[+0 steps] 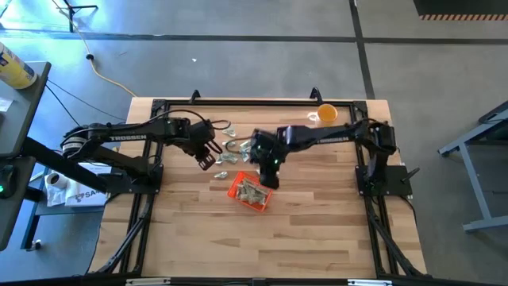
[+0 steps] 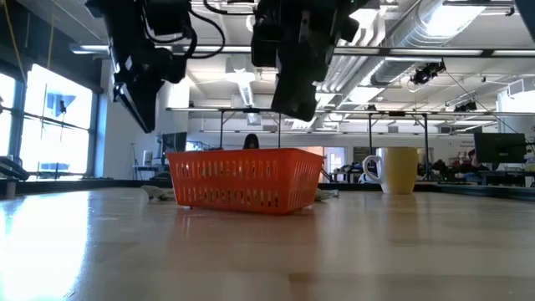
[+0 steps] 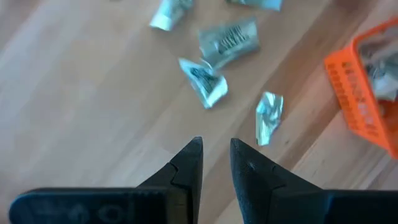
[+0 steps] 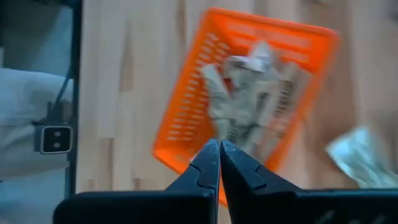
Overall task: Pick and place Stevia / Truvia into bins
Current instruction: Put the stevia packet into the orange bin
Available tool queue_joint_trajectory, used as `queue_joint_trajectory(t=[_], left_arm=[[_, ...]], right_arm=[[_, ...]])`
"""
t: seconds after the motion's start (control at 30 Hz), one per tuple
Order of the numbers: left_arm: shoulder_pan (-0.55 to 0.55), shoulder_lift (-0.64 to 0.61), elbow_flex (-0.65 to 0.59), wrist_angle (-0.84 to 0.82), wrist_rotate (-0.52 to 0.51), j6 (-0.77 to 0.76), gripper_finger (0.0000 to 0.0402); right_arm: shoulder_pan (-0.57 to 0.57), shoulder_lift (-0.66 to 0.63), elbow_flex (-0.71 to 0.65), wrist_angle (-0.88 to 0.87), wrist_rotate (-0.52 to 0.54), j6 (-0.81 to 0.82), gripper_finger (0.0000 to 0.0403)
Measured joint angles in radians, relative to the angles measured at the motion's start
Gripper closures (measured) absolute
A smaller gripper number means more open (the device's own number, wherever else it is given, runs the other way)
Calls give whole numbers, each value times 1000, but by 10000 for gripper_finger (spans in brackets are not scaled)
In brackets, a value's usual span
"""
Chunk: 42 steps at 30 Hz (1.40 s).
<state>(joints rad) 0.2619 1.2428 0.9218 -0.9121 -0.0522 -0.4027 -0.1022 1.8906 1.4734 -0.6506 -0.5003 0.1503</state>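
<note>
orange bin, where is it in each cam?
High view: orange bin at table centre, under the right pincer.
Low view: left of centre, on the tabletop.
Left wrist view: only a corner at the edge.
Right wrist view: centre, holding sachets.
Shared landmark: the wooden table.

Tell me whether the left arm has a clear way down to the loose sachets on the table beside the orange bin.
Probably yes. The left gripper hangs above bare wood, its fingers slightly apart and empty, with a loose sachet just ahead and nothing between them. The orange bin sits off to one side.
</note>
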Motion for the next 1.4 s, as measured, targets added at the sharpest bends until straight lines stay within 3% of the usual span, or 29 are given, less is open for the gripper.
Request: queue_joint_trajectory(t=[0.1, 0.27, 0.37, 0.53, 0.67, 0.8, 1.2, 1.3, 1.4], left_arm=[[0, 54, 0, 0, 21, 6, 286], [0, 82, 0, -10, 24, -73, 286], [0, 60, 0, -18, 44, -137, 286], [0, 25, 0, -66, 44, -168, 286], [0, 20, 0, -101, 38, -105, 286], [0, 20, 0, -108, 15, -54, 286], [0, 20, 0, -92, -71, 48, 286], [0, 20, 0, -92, -72, 77, 286], [0, 20, 0, -91, -73, 85, 286]], right_arm=[[31, 14, 0, -16, 69, -37, 400], [39, -33, -1, -117, 470, -32, 390], [-14, -65, 0, -199, 581, -28, 361], [-125, -58, -1, -248, 573, -41, 261], [-183, -5, 0, -216, 557, -104, 167], [-222, 76, -1, -224, 561, -166, 114], [-359, 194, -1, -220, 545, -147, 132], [-361, 218, 3, -251, 519, -143, 143], [-334, 240, 6, -257, 571, -117, 159]])
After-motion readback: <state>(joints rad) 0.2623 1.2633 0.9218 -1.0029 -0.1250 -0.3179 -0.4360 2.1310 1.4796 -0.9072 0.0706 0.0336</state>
